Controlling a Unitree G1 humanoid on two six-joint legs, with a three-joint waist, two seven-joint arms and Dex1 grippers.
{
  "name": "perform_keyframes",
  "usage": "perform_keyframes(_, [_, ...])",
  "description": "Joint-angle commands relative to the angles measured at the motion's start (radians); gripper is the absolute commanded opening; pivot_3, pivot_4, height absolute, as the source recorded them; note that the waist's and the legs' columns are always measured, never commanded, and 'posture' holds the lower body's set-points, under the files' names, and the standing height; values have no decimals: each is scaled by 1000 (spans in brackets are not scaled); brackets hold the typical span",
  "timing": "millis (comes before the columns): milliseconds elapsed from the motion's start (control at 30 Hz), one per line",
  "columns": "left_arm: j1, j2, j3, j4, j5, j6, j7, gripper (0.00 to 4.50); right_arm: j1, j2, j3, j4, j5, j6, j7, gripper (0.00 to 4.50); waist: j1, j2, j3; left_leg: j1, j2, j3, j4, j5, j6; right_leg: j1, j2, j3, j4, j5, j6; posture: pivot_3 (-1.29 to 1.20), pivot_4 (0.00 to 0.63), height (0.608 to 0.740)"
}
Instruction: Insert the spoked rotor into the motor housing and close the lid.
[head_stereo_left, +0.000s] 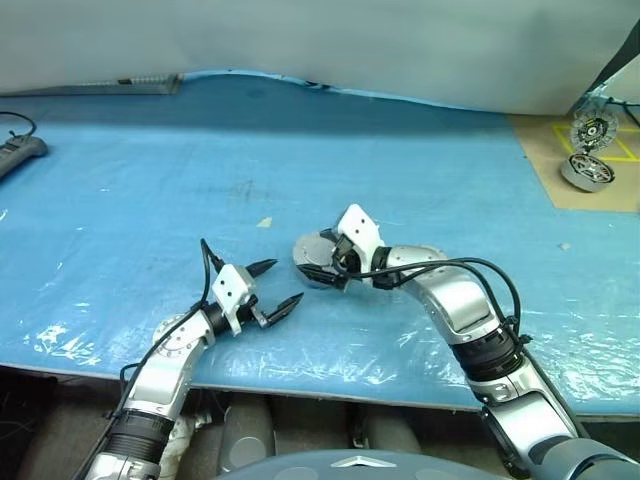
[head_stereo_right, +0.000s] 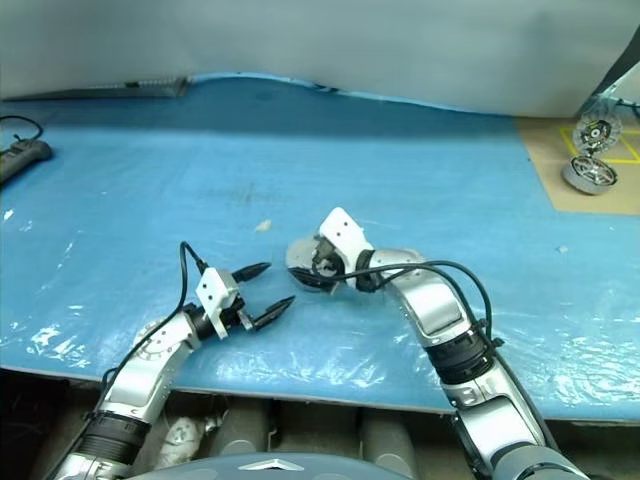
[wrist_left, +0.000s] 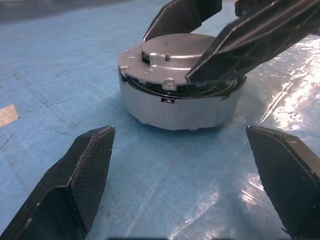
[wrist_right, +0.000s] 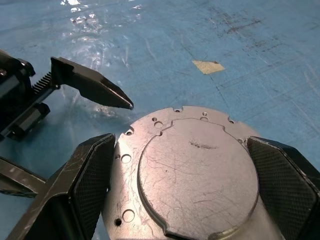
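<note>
On a bench (head_stereo_left: 150, 150) covered in blue sheeting, a power strip (head_stereo_left: 20, 152) lies at the far left edge. The left gripper (head_stereo_left: 268, 288) hovers low over the sheet near the front edge, its fingers (wrist_left: 85, 175) spread wide and holding nothing. They point toward two o'clock, straight at the motor housing (wrist_left: 175, 107), which sits just beyond their tips.

The housing stands upright on the bench, and the lid (wrist_right: 192, 172) lies flat over its mouth, plain grey face up; a thin dark seam shows under the lid's edge in the left wrist view, so it may not be fully seated. The spoked rotor is hidden, presumably inside.

The right gripper (wrist_right: 185, 185) reaches in from four o'clock and straddles the lid from above, its fingers (wrist_right: 85, 180) spread either side of the rim without visibly clamping it. This arm is the nearer one, already over the part. The housing is round with its axis vertical, so any final press would have to come straight down on the lid.

At the far right, on a tan board (head_stereo_left: 560, 160), stands a duplicate motor (head_stereo_left: 588, 170), well apart from the work.
</note>
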Motion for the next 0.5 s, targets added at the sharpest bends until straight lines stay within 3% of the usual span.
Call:
perform_keyframes(33, [9, 3, -5, -45, 0, -12, 6, 4500, 15, -2, 5, 23, -24, -57, -4, 4102, 0, 0, 0, 0, 0, 0, 0, 0, 0, 1, 0, 0, 0, 0, 0, 0, 150, 740])
perform_keyframes(167, [17, 4, -8, -46, 2, -15, 7, 4500, 24, -3, -5, 29, -24, -72, -2, 3000, 0, 0, 0, 1, 0, 0, 1, 0, 0, 1, 0, 0, 0, 0, 0, 0, 150, 740])
perform_keyframes(500, [-12, 7, 0, 36, 0, -56, -15, 4500, 7, -11, -19, 26, -29, -88, 2, 2985, 0, 0, 0, 1, 0, 0, 1, 0, 0, 2, 0, 0, 0, 0, 0, 0, 150, 740])
